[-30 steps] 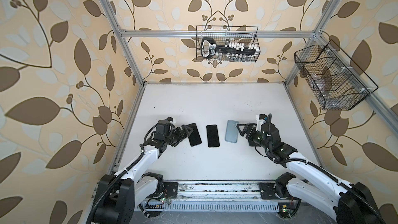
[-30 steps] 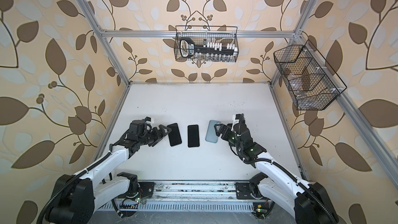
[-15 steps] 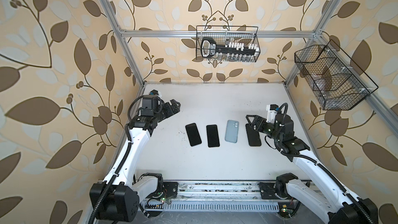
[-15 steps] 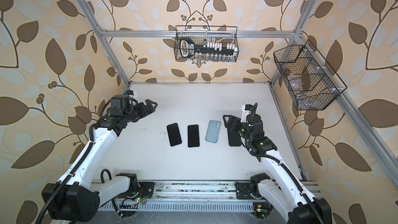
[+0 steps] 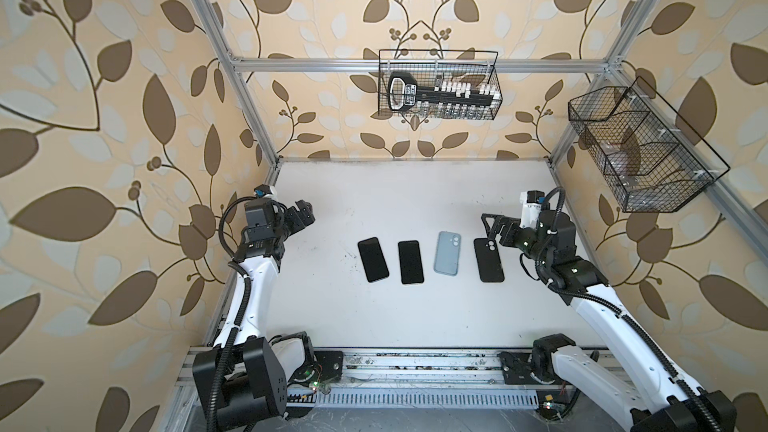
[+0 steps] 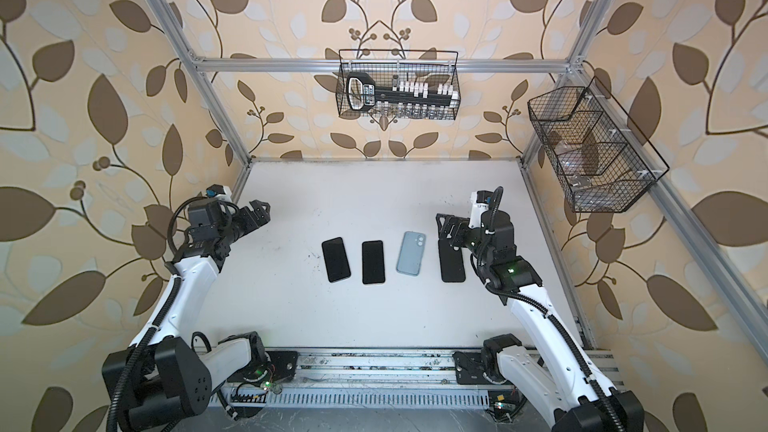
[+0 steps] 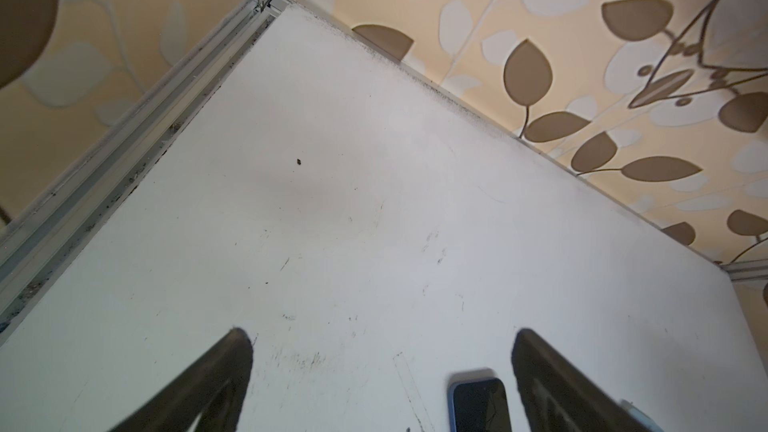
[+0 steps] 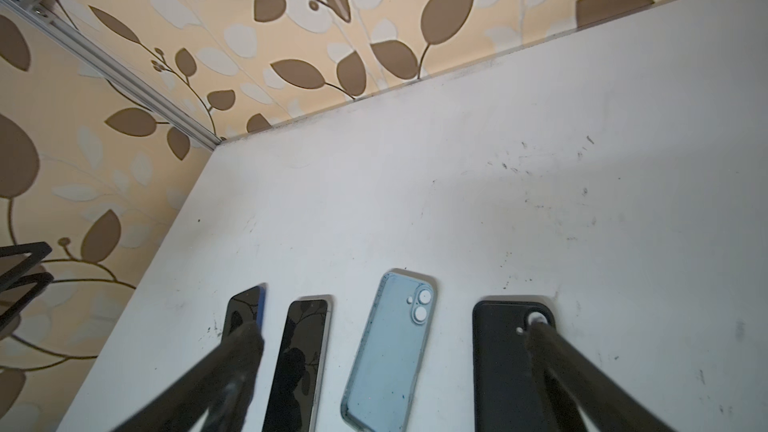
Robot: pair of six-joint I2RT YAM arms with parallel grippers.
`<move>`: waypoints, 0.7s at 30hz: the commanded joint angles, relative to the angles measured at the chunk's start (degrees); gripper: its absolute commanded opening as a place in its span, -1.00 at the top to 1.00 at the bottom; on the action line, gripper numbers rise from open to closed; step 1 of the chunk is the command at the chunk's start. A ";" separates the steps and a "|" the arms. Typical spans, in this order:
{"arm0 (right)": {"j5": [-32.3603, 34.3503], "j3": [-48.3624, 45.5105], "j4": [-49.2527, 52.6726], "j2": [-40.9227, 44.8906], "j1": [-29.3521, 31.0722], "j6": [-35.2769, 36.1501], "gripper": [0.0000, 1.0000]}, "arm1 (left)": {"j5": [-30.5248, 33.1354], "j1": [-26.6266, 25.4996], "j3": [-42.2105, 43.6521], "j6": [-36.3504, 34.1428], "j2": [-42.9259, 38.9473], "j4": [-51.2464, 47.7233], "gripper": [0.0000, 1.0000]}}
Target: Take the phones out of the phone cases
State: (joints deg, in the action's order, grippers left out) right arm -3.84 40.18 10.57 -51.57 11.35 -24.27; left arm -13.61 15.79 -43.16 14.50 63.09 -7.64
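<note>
On the left, our left end effector (image 5: 302,214) hangs over the white bench (image 5: 415,197), near its left side. Its two black fingers (image 7: 232,363) are spread wide apart and hold nothing.

Next we see four flat things in a row, side by side and not touching. First is a black-screened phone with a blue edge (image 5: 373,260), lying face up. Then comes a black-screened phone with a pale edge (image 5: 410,262), face up too. After that we see an empty light blue phone case (image 5: 447,253), then an empty black phone case (image 5: 489,260). Both phones lie bare, out of the cases.

Our right end effector (image 5: 490,227) hangs by the far end of the black case. It is spread wide and holds nothing.
</note>
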 commanded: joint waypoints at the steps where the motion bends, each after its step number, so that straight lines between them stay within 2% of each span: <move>1: 5.87 0.74 -0.18 0.18 -0.22 5.12 -1.00 | 0.09 -0.02 4.13 -6.51 -0.19 10.18 -0.98; 4: 12.09 -0.10 -2.33 1.00 -0.25 7.41 -1.00 | 0.51 -0.01 7.32 -6.63 1.41 15.80 -0.98; 9: 13.52 -6.59 -12.76 2.41 -0.36 18.31 -1.00 | -5.77 -0.21 8.98 -9.14 4.10 18.99 -0.98; 16: 23.28 -18.66 -26.13 6.16 -0.45 23.70 -1.00 | 1.50 -0.24 18.67 -7.38 3.78 33.71 -0.98; 21: 24.03 -23.82 -33.50 3.18 -2.07 24.28 -1.00 | 2.35 -1.43 21.51 -7.31 6.23 39.40 -0.98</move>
State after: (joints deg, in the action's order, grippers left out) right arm 17.56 17.87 -15.18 -47.05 10.00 -2.76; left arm -12.91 15.29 -22.41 7.99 68.31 22.87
